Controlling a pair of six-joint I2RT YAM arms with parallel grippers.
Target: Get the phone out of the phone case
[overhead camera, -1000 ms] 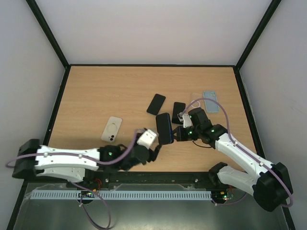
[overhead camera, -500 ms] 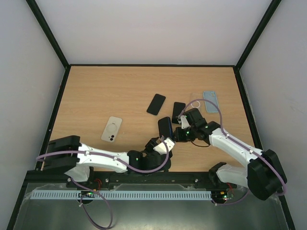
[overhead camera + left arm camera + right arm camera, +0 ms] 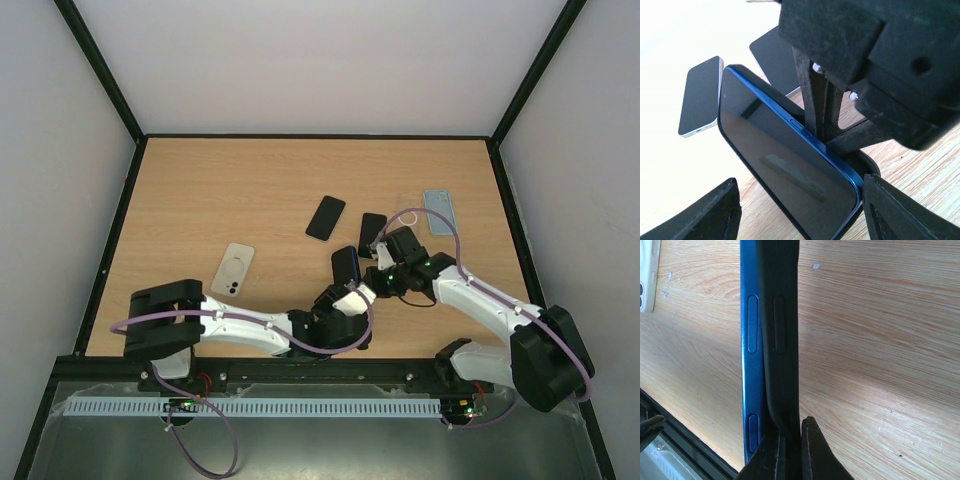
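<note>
**Inspector:** State of the grippers?

**Assessor:** The right gripper is pressed together, pinching the rim of the black case. The left gripper is spread, its fingers on either side of the blue phone. I cannot tell if they touch it.

**Inspector:** Progress?

**Assessor:** Partial, in my judgement. The phone stands on edge over the table, one long side lifted off the case, the lower corner seated. Extraction remains.

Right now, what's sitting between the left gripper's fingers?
In the left wrist view, the blue phone, its near end inside the open left gripper. The right gripper pinches its black case.
</note>
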